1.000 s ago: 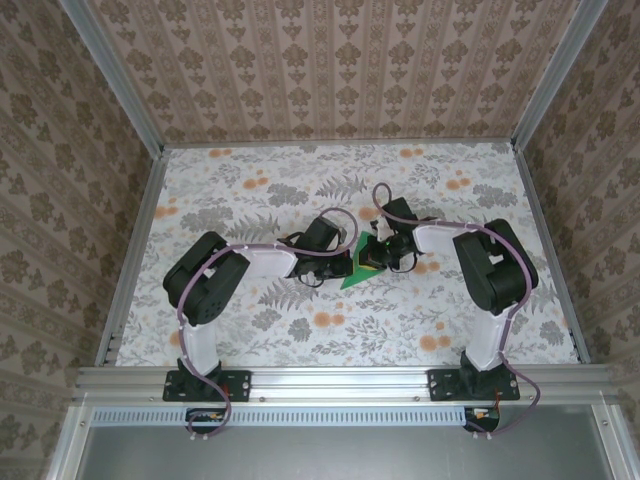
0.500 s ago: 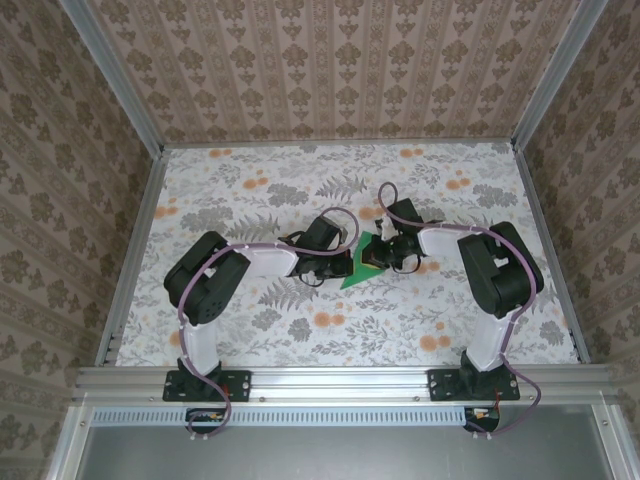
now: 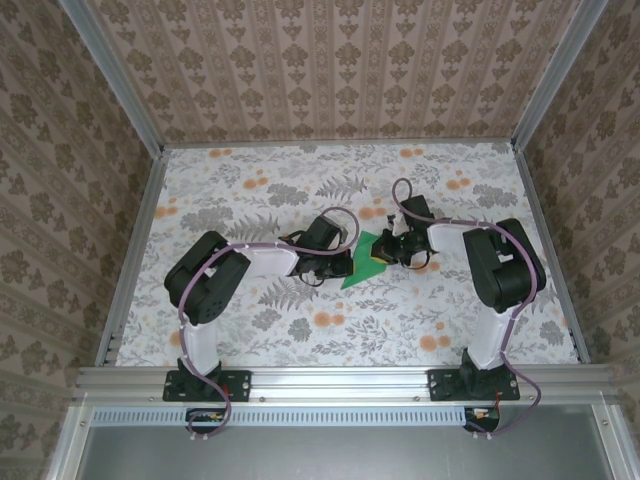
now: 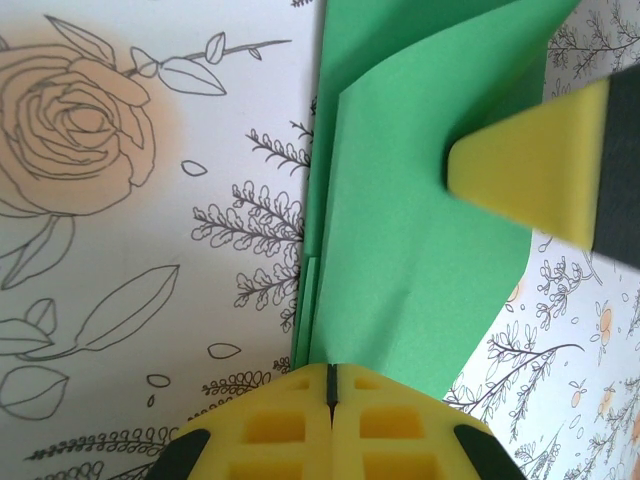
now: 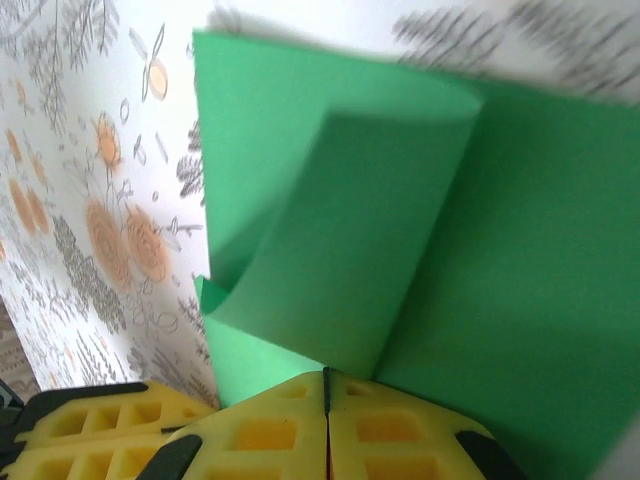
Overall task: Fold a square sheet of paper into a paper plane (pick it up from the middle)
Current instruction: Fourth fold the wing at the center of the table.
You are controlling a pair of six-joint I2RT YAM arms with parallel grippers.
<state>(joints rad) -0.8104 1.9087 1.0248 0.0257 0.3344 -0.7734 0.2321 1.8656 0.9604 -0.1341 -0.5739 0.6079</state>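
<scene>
green paper (image 3: 352, 272), thin, light and limp, is found part-folded at mid bench (image 3: 250, 190), pinched at opposite edges by the closed left end effector (image 4: 330, 385) and closed right end effector (image 5: 325, 385); edge grips are judged safest, crumpling likely otherwise.

Both arms sit folded low with elbows bent outward, forearms reaching inward so the wrists nearly meet over the middle of the tabletop (image 3: 250, 180). The left gripper (image 4: 330, 374) has its yellow fingers (image 4: 280, 425) pressed together on the green paper (image 4: 400, 260). The right gripper (image 5: 325, 378) pinches a curled flap, its fingers (image 5: 395, 432) closed too.
</scene>
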